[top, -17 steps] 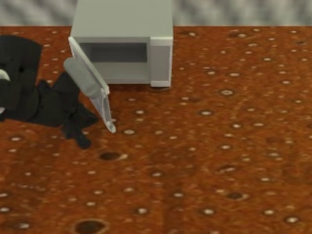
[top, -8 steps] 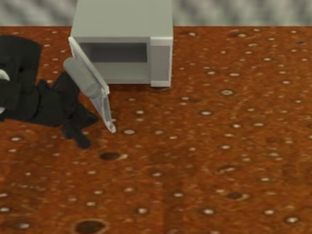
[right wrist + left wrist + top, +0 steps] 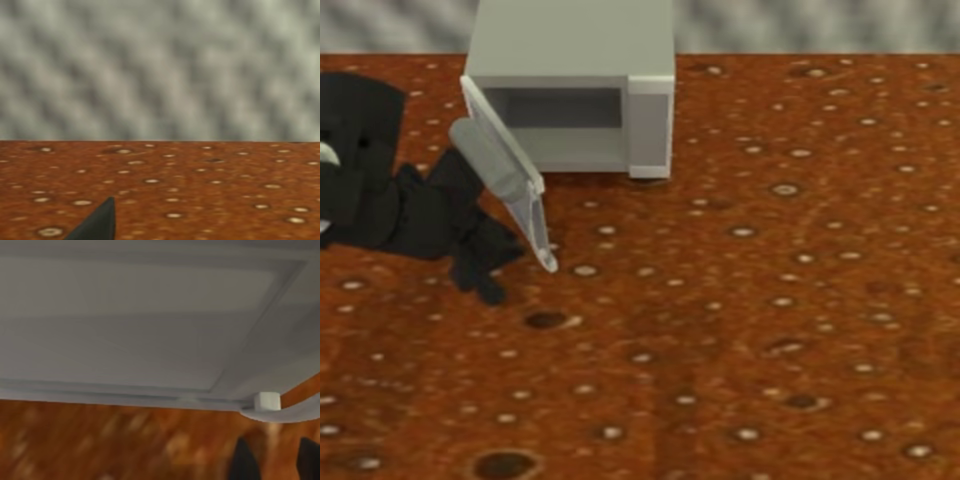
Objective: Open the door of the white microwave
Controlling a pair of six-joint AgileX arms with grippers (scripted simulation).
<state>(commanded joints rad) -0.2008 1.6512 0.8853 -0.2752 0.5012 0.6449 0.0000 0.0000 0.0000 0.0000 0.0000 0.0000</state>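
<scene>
Two dark fingertips of the left gripper show at the edge of the left wrist view, spread apart with bare tabletop between them, so the jaws are released and grasp nothing. From above, the left gripper is a black mass in which the jaws cannot be made out. It sits over the tabletop's left side, just beside the free end of the door, on the door's outer face; contact cannot be judged. The door stands swung wide, hinged at the left front corner of the white microwave, which sits at the far edge with its top cut off by the frame; its dim cavity is exposed. Half a second ago the gripper lay in about the same place; the door has not moved. Only one dark fingertip of the right gripper shows, so I cannot tell its jaws' state.
</scene>
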